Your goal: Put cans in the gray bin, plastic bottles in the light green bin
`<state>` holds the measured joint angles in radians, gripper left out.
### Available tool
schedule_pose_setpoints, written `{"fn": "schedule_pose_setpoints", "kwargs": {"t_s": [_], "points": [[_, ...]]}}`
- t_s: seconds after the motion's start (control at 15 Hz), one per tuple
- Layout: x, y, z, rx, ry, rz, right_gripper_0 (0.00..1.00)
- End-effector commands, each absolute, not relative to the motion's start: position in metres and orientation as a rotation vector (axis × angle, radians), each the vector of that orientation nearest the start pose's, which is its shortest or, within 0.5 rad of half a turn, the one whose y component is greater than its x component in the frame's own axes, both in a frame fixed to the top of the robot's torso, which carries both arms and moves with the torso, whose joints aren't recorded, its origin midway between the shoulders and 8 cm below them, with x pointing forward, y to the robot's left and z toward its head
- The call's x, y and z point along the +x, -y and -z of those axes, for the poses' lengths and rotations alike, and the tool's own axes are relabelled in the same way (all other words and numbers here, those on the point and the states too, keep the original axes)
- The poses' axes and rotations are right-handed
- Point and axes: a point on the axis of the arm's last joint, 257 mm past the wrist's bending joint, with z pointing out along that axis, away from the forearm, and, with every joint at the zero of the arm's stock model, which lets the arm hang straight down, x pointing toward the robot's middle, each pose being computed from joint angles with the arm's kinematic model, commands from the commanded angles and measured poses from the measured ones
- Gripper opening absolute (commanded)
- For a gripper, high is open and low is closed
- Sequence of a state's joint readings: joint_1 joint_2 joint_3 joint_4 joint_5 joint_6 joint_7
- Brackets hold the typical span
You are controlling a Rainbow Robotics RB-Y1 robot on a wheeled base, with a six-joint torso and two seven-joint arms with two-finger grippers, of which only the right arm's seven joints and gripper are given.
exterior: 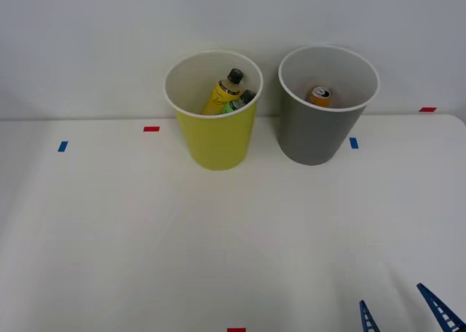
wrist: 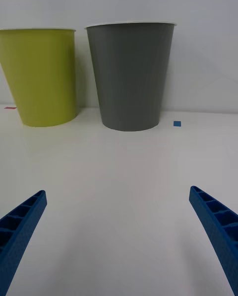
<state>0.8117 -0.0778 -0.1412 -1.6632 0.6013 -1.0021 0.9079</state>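
The orange can (exterior: 320, 95) lies inside the gray bin (exterior: 314, 134) at the back right of the table. A yellow-labelled bottle (exterior: 223, 93) and a green bottle (exterior: 237, 103), both black-capped, lean inside the light green bin (exterior: 216, 137) to its left. My right gripper (exterior: 399, 309) hovers open near the table's front right edge, well short of both bins, with nothing between its blue fingers (wrist: 215, 225). In the right wrist view the gray bin (wrist: 130, 75) stands straight ahead and the light green bin (wrist: 42, 75) beside it.
Small red tape marks (exterior: 151, 129) and blue tape marks (exterior: 353, 143) dot the white table (exterior: 218, 244). A pale wall rises right behind the bins. One blue mark (wrist: 177, 123) lies just beside the gray bin's base.
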Motion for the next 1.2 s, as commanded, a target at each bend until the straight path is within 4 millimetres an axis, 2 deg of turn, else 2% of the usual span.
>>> {"fn": "schedule_pose_setpoints", "kwargs": {"t_s": [0.07, 1.2], "points": [[0.2391, 0.2612, 0.2848, -0.21, -1.456, -0.166, 1.0], [0.2391, 0.2612, 0.2848, -0.21, -1.456, -0.166, 1.0]]}}
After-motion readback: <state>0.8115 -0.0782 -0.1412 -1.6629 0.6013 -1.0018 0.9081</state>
